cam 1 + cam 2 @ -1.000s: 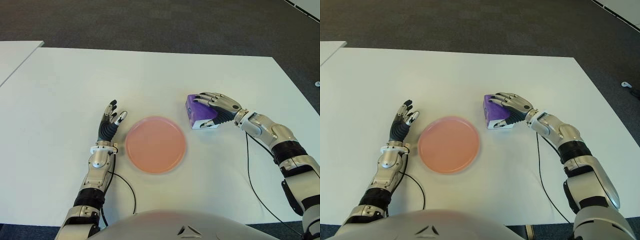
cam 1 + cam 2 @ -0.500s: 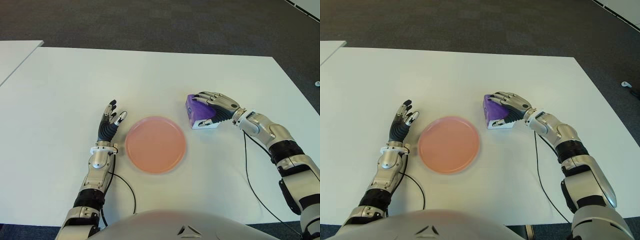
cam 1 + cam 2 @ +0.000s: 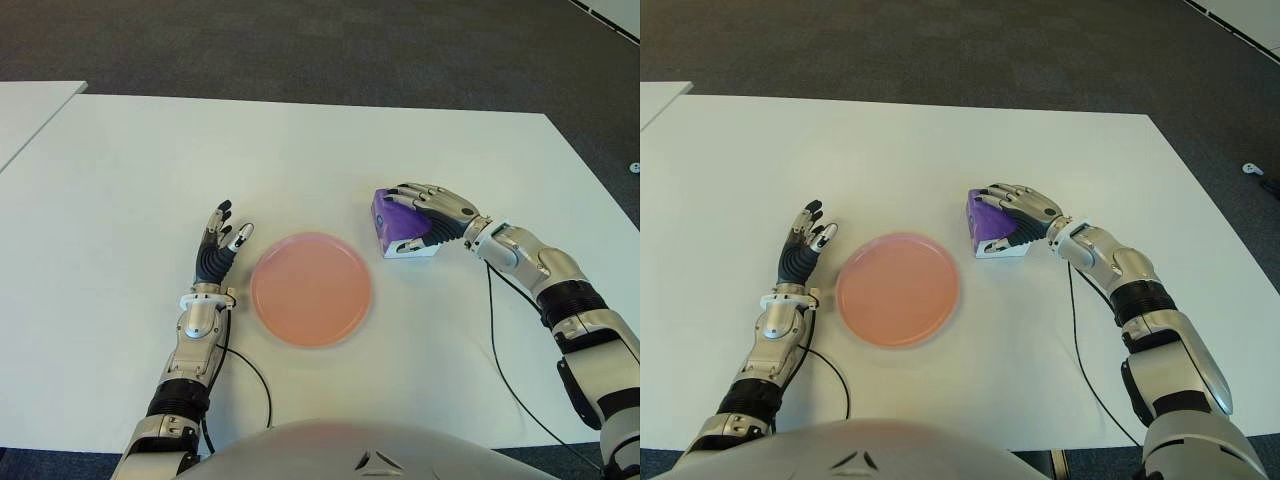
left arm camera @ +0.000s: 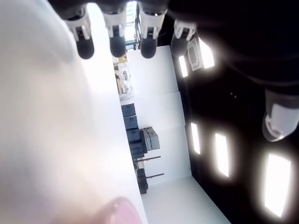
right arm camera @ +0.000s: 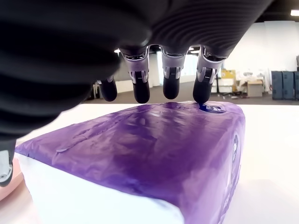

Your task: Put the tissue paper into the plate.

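White tabletop point(image 3: 420, 380) with a pink plate point(image 3: 311, 289) near its middle and a purple tissue paper pack point(image 3: 392, 222) lying just beside the plate on the robot's right, outside it. The right hand point(image 3: 428, 212) is laid over the pack, fingers point(image 5: 141, 81) draped across its top and thumb at its near side, open and not yet gripping it, with the pack still on the tabletop. The left hand point(image 3: 219, 247) shows just left of the plate, fingers extended and holding nothing.
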`<state>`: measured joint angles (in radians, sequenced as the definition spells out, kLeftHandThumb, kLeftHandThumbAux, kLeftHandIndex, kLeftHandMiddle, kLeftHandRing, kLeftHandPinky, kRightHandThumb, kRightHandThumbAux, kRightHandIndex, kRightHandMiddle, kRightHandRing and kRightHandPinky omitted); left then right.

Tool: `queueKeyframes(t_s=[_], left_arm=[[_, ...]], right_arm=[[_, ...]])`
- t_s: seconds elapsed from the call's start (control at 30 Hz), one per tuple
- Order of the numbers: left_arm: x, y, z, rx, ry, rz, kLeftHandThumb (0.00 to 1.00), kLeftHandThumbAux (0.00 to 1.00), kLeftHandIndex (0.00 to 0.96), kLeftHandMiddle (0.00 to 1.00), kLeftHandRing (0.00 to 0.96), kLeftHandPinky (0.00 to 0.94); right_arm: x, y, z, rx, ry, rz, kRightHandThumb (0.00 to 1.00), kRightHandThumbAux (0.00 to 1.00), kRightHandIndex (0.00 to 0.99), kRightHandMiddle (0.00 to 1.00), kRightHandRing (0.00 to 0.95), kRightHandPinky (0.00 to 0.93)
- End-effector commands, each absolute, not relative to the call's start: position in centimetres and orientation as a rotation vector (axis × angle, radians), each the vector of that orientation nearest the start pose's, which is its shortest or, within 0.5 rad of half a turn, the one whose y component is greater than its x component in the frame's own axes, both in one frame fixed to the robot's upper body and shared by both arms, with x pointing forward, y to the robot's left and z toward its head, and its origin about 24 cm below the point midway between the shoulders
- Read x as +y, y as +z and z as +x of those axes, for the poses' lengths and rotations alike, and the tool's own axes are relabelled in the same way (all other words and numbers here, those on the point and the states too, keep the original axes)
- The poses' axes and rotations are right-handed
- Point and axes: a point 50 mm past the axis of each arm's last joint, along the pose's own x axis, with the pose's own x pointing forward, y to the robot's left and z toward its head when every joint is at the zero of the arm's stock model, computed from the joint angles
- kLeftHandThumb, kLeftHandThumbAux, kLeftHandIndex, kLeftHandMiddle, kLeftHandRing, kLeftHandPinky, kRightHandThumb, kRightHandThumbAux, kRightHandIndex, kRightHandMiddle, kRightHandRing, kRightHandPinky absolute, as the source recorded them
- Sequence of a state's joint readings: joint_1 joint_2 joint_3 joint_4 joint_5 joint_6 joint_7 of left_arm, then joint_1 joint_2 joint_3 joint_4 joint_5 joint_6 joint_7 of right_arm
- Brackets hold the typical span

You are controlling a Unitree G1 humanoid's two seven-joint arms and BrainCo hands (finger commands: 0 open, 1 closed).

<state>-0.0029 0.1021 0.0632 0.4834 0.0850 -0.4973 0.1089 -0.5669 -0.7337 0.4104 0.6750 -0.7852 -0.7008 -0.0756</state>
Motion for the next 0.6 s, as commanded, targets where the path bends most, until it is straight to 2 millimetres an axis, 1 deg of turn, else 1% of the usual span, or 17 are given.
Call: queueKeyframes(t_s=[0.03,0.5,0.6], left_arm=[[19.1,-3.8,21.6,0.101,0.137,0.183,0.000,0.426,0.000,0.000,0.000,0.000],[18.9,-3.9,21.6,0.104,0.148,0.177,0.000,0.428,0.000,0.000,0.000,0.000],[18.9,-3.9,21.6,0.105,0.150,0.175,0.000,0.430,0.000,0.000,0.000,0.000]], right_arm=[[-20.8,8.4,32.3,-0.379,0.641,-1.501,0.275,0.427,0.000,0.000,0.000,0.000],[-20.5,6.3,32.4,-0.329,0.662,-1.527,0.270,0.432,0.000,0.000,0.000,0.000],[-20.7,4.9,32.5,-0.300,0.655,-1.544,0.268,0.430,0.000,0.000,0.000,0.000]])
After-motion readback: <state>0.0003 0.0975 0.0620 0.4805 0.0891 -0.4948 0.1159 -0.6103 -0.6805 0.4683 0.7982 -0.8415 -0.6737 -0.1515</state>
